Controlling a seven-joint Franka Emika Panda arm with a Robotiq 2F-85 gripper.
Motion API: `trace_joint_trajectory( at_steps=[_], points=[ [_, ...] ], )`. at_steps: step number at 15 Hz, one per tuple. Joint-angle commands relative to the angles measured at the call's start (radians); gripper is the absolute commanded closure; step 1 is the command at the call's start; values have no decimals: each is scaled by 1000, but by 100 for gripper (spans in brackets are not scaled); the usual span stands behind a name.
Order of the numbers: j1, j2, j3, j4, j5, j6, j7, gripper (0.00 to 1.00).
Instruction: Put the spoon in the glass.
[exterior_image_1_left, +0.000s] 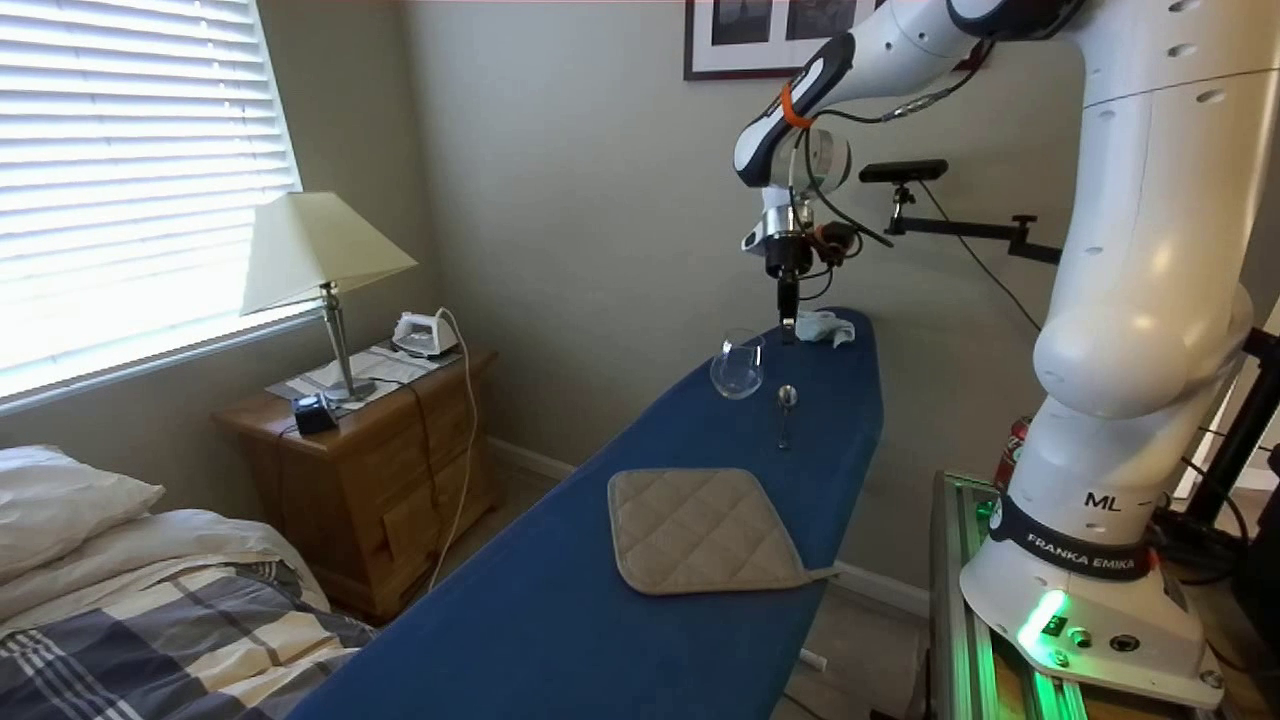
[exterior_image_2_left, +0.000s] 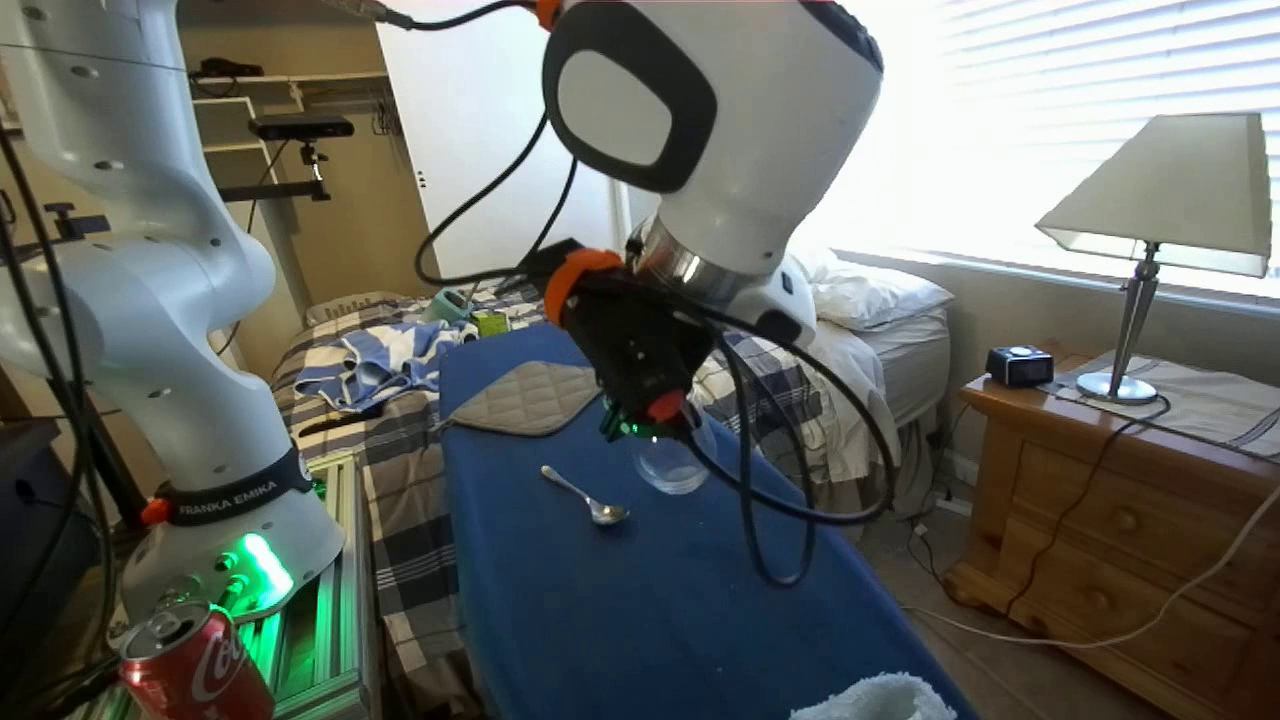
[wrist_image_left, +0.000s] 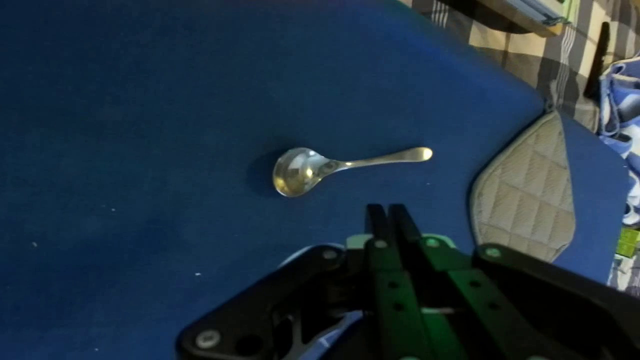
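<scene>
The silver spoon (wrist_image_left: 300, 172) lies on the blue ironing board (wrist_image_left: 150, 100) with its bowl to the left in the wrist view. It also shows in both exterior views (exterior_image_1_left: 787, 398) (exterior_image_2_left: 600, 510). The clear round glass (exterior_image_1_left: 737, 370) stands on the board beside the spoon; in an exterior view the glass (exterior_image_2_left: 675, 468) is partly covered by the gripper. In the wrist view it is mostly hidden behind the gripper. My gripper (wrist_image_left: 388, 207) is above the board, apart from spoon and glass. Its fingers are almost together with nothing between them. It also shows in an exterior view (exterior_image_1_left: 788, 332).
A quilted square pad (exterior_image_1_left: 700, 530) lies on the board past the spoon's handle end. A crumpled white cloth (exterior_image_1_left: 825, 327) lies near the board's narrow end. A nightstand (exterior_image_1_left: 370, 480) with a lamp and iron stands beside the board. Cables (exterior_image_2_left: 800, 500) hang from the wrist.
</scene>
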Motion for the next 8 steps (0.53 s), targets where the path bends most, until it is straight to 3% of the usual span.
trace_joint_trajectory(
  at_steps=[1, 2, 3, 4, 8],
  points=[
    [31, -80, -6, 27, -29, -79, 74, 98],
    [36, -83, -8, 39, -39, -84, 86, 98],
    [38, -77, -12, 49, -48, -87, 91, 68],
    [36, -62, -17, 60, -58, -89, 85, 67],
    [16, 4, -33, 62, -65, -68, 37, 40]
  ],
)
